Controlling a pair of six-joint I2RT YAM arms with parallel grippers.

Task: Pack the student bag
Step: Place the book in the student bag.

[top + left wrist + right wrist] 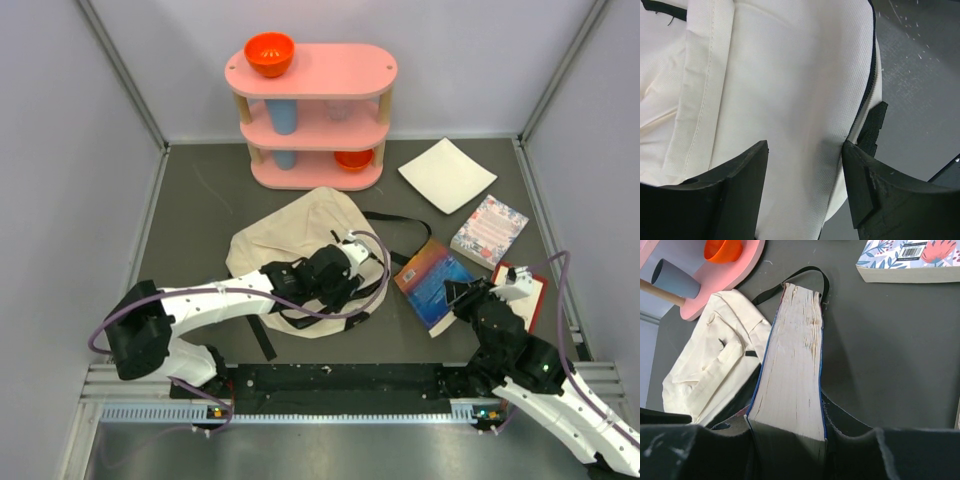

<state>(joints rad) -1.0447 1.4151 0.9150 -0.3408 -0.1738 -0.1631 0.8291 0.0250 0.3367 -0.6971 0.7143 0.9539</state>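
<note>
The bag (290, 250) lies crumpled mid-worktop, slightly nearer the left edge, with 1 black strap (400, 222) trailing toward the right edge. The left claw (805, 147) is over its cream cloth, jaws wide apart, gripping nothing. The right claw (787, 432), nearer the right edge, is clamped on a blue book (792, 360) just beside the bag. A floral book (489, 230) lies by the right edge.

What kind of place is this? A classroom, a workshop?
Most likely a robotics lab test booth: plain walls box in a dark table, the left arm and right arm are bolted to a rail at its edge, and props are staged: bag, blue book, pink shelf.
</note>
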